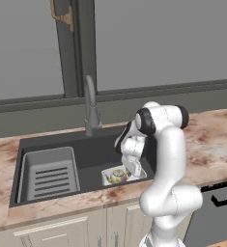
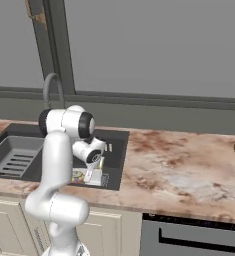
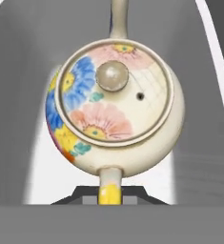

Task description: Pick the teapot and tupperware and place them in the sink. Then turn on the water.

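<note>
Grey slotted rack (image 1: 49,173) in left of dark sink (image 1: 25,144); faucet (image 1: 90,108) behind. Teapot (image 1: 117,175) inside tupperware (image 1: 108,174) at sink's right end, gripper (image 1: 132,169) clamped on its handle. Marbled counter (image 1: 216,144) right; windows behind.

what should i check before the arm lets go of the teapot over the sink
1. Gripper shut on the teapot by its handle: ok, the hand view shows the yellow handle between the finger tips.
2. Teapot upright, lid seated: ok.
3. Teapot over the sink: ok, both base views place it inside the basin, right half.
4. Tupperware already in the sink: ok, it lies under the teapot.
5. Teapot resting on the tupperware or hanging above it: cannot tell.
6. Water off at the faucet: ok, no stream yet.
</note>
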### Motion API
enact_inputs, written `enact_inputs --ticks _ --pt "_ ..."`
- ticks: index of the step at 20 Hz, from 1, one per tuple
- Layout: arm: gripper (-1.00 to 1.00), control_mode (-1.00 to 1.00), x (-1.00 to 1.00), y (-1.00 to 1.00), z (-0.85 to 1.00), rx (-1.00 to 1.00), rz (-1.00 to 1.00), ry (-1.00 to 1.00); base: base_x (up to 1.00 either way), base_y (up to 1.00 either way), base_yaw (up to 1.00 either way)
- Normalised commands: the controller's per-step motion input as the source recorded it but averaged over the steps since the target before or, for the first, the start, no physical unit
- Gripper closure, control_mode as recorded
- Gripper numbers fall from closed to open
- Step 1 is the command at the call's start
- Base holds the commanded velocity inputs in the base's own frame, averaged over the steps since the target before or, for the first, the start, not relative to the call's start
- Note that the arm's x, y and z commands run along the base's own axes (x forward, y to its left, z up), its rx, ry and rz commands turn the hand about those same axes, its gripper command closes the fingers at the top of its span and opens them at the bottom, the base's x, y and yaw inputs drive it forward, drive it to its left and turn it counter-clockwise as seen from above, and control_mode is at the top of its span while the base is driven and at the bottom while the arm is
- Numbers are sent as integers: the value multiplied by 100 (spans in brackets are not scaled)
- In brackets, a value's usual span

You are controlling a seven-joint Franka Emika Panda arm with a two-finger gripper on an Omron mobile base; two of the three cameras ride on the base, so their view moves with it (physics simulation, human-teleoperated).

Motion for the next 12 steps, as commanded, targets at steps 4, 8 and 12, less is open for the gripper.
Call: enact_inputs --ticks 4,8,12 --pt "100 -100 0 0 -17 0 1 -1 0 0 0" --pt "100 -100 0 0 -11 0 0 -4 0 0 0" --pt "100 -100 0 0 -7 0 0 -4 0 0 0"
